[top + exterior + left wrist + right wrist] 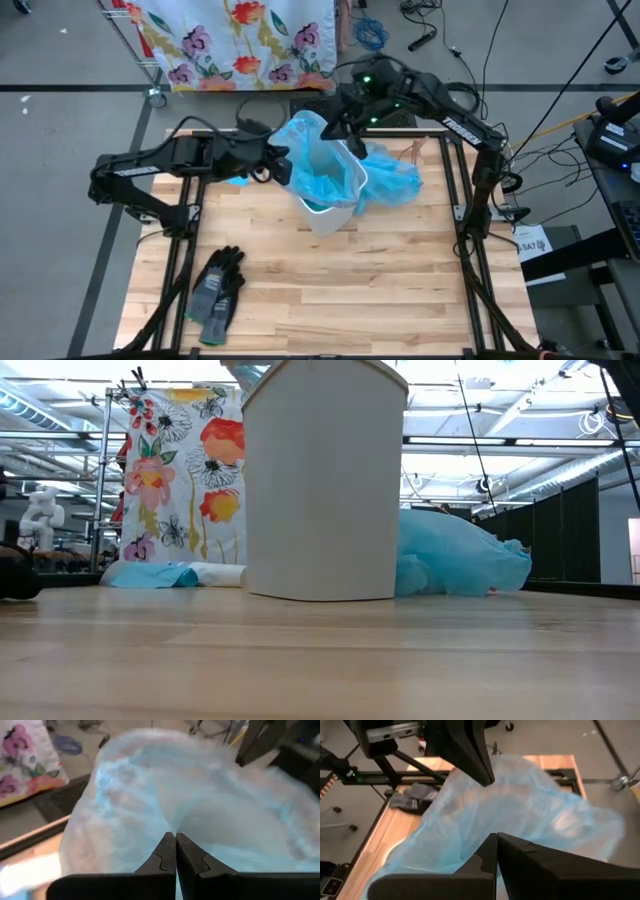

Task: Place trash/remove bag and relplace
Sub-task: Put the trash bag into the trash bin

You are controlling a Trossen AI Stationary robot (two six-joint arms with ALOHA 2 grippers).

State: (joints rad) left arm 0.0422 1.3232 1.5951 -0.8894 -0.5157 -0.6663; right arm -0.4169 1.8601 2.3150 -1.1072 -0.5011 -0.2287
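bin: white plastic trash bin [332, 205] mid-table, thin blue plastic bag [318, 160] draped in it
left fingers [175, 851]: pinching bag's rim
right fingers [496, 851]: same, far rim
trash: can't see any
progress: liner half-seated, I'd guess; crumpled blue bag [395, 178] beside

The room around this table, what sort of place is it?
Probably a robotics lab or workshop. Two dark robot arms work over a wooden table with a white bin and blue bag, loose cables lie on the floor, and industrial ceiling lights show behind.
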